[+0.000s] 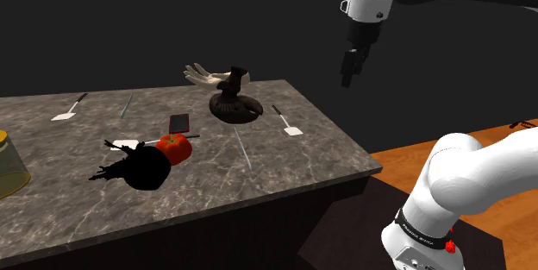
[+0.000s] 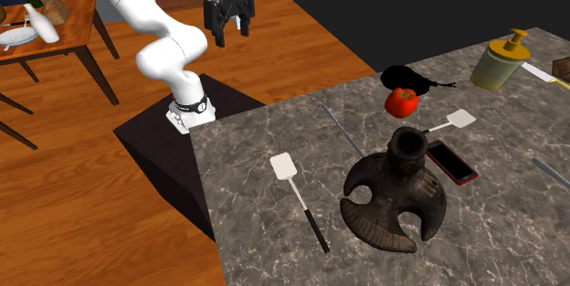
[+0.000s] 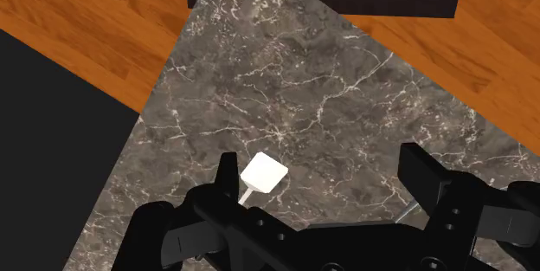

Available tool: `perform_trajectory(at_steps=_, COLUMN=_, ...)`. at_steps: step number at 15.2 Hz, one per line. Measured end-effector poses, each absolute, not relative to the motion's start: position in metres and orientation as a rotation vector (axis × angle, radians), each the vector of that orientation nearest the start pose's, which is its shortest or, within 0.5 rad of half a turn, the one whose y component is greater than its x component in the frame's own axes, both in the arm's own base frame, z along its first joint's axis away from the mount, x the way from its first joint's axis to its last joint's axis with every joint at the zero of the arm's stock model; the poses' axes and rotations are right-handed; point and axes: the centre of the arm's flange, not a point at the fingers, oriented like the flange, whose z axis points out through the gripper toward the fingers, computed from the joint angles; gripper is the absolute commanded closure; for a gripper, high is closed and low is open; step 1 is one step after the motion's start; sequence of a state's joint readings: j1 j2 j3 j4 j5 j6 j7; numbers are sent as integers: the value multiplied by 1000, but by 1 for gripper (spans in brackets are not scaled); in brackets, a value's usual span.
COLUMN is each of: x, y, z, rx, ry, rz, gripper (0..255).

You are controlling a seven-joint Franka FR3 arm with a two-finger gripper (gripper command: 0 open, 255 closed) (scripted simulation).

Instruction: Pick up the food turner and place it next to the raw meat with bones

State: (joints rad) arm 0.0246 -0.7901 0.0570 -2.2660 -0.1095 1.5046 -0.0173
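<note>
The food turner [image 1: 289,122] is a slim tool with a white square head and a dark handle. It lies flat near the counter's end closest to the arm [image 2: 297,188]. Beside it sits a dark brown lump with curved bone-like prongs [image 1: 231,103] [image 2: 396,195], and pale ribs show at its far side. My black gripper [image 1: 349,72] [image 2: 227,26] hangs open, high above and off the counter's end. In the wrist view the turner's white head [image 3: 263,174] shows far below, close to one fingertip of the gripper [image 3: 321,165], and nothing is held.
On the marble counter [image 2: 256,138] lie a red tomato [image 1: 174,147], a black shape [image 1: 138,169], a phone [image 2: 451,162], a second white-headed turner [image 2: 454,121], another one [image 1: 69,110] and a yellow jar [image 2: 498,63]. The dark stand [image 2: 169,143] adjoins the counter; a wooden table [image 2: 55,19] stands beyond.
</note>
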Motion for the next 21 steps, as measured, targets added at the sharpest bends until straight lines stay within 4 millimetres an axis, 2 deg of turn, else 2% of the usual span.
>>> perform_trajectory(at_steps=1, x=299, y=19, z=629, rx=-3288, ry=-121, rz=-52, gripper=0)
perform_trajectory(at_steps=4, x=319, y=11, z=610, rx=-3281, ry=-52, rz=-53, gripper=0)
perform_trajectory(at_steps=11, x=391, y=-4, z=558, rx=-3248, ry=173, rz=-65, gripper=0)
perform_trajectory(at_steps=17, x=446, y=-33, z=504, rx=-3207, ry=368, rz=-74, gripper=0)
perform_trajectory(at_steps=21, x=485, y=-48, z=476, rx=-3171, ry=494, rz=-83, gripper=0)
